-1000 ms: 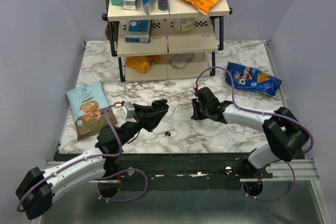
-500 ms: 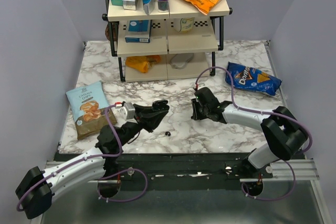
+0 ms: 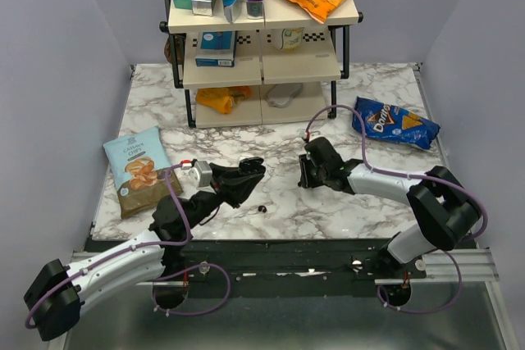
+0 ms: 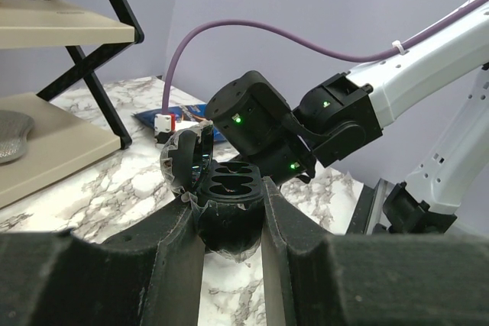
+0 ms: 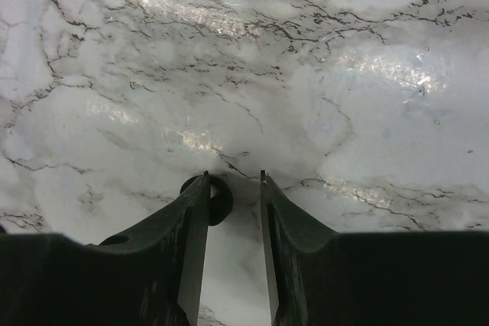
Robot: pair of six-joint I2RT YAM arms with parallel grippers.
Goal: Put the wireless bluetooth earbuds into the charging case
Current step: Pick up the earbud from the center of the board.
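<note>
My left gripper (image 4: pixel 232 219) is shut on the charging case (image 4: pixel 228 211), a black oval body held above the marble with its lid (image 4: pixel 186 163) hinged open and its empty sockets showing. From above, the left gripper (image 3: pixel 248 173) hovers left of the right gripper (image 3: pixel 304 175), whose fingertips point down at the table. In the right wrist view the right gripper (image 5: pixel 233 179) stands open. One glossy black earbud (image 5: pixel 220 199) lies at the tip of its left finger (image 5: pixel 192 219), partly hidden behind it. Another earbud (image 3: pixel 262 209) lies on the marble near the front edge.
A shelf rack (image 3: pixel 261 63) with boxes and snack bags stands at the back. A blue Doritos bag (image 3: pixel 395 123) lies at the right and a pale chips bag (image 3: pixel 137 169) at the left. The right arm's housing (image 4: pixel 263 131) sits close behind the held case.
My left gripper has crept slightly to the right with the case. The right arm has barely moved.
</note>
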